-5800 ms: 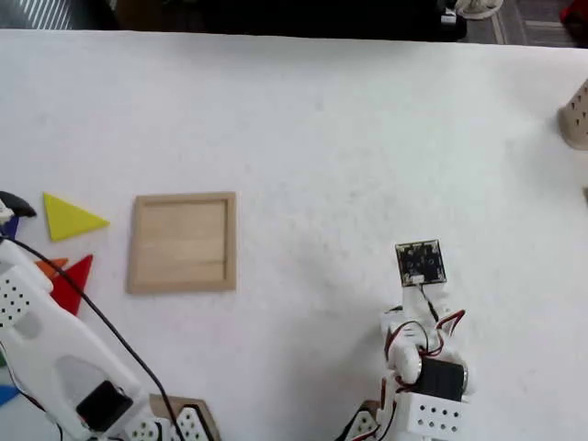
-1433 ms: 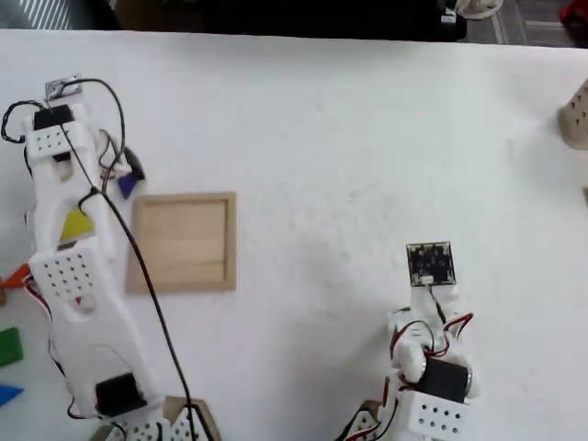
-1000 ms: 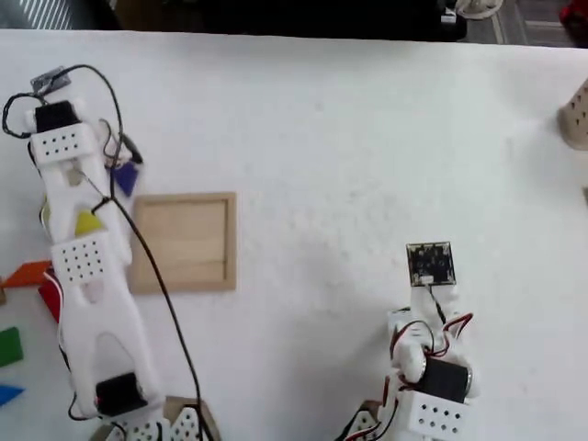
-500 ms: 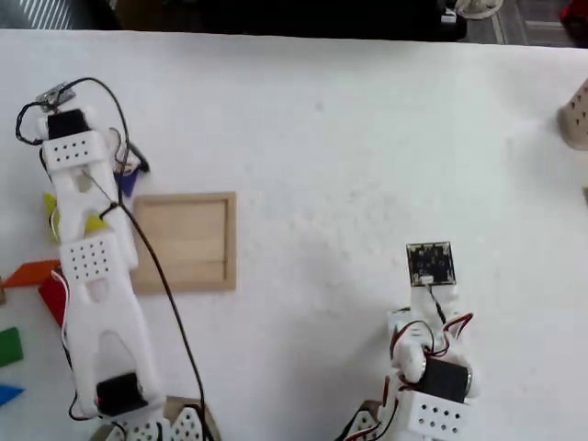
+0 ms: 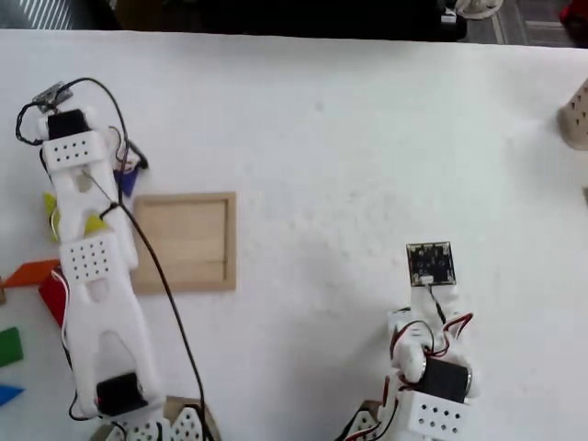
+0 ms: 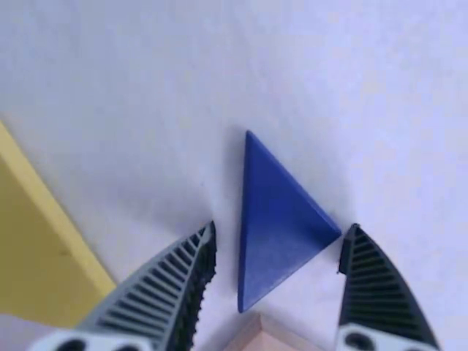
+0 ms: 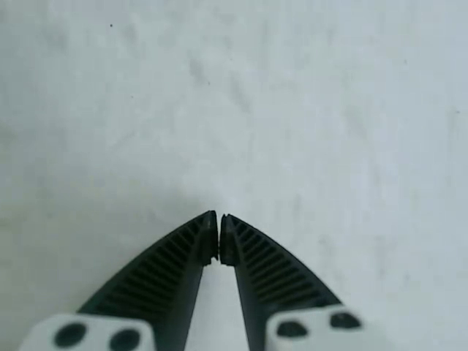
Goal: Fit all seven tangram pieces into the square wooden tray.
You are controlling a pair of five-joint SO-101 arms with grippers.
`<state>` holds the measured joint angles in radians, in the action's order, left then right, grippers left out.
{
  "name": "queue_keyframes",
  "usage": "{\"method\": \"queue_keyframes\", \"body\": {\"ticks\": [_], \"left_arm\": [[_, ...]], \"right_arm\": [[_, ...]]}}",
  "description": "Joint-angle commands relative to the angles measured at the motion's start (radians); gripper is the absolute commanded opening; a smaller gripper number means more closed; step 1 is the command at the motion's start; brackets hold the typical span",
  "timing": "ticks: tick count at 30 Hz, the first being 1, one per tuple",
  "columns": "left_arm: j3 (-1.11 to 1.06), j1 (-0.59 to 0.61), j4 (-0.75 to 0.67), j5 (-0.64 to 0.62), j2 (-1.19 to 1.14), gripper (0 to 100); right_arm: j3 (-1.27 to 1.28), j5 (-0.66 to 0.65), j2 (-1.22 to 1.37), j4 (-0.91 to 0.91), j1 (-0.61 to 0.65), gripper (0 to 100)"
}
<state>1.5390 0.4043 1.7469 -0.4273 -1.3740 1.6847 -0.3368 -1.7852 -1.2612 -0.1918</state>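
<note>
Left gripper point(image 6: 280, 232): jaws apart, one on either side of the blue triangle point(image 6: 278, 208), with a clear gap showing only on the left. No grip yet.
Blue triangle: flat on the table outside the square wooden tray point(image 5: 184, 197), at its far-left corner. One tip is just beside the wood, perhaps touching (cannot tell which).
Right gripper point(image 7: 219, 240): fingers together with nothing between them, over bare table well apart from the tray.
Tray: the floor that shows is bare wood with no piece seated, so the task is at its start.
Other pieces: yellow triangle point(image 5: 93, 223), orange piece point(image 5: 30, 272), red piece point(image 5: 53, 299), green piece point(image 5: 9, 345) and light blue piece point(image 5: 7, 394), all on the table left of the tray.
Risk, slip: the piece is thin and its sides converge. Closing on slanted edges could turn it or squeeze it out of the jaws.
Risk, tray: the piece sits so near the corner that a closing finger could catch the rim and shift the tray.
Risk, cable: the black cable point(image 5: 152, 266) hangs across the tray's left part and could drag on a piece carried over it.
Hidden: the left arm covers most of the yellow triangle and the tray's left rim.
Cut off: the green and light blue pieces run off the picture edge.
Unclear: I count six pieces and cannot place a seventh. Whether the fingertips touch the table cannot be told.
</note>
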Motion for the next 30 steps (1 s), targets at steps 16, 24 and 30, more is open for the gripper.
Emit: {"method": "queue_keyframes", "body": {"ticks": [16, 24, 30], "left_arm": [[0.054, -0.002, -0.034, -0.006, 0.015, 9], [0.095, -0.002, 0.014, -0.006, 0.042, 9], [0.106, 0.018, 0.043, 0.043, 0.209, 9]], "right_arm": [[0.006, -0.009, -0.012, -0.005, -0.004, 1.7], [0.006, -0.009, -0.012, -0.005, -0.004, 1.7], [0.006, -0.009, -0.012, -0.005, -0.005, 1.7]]}}
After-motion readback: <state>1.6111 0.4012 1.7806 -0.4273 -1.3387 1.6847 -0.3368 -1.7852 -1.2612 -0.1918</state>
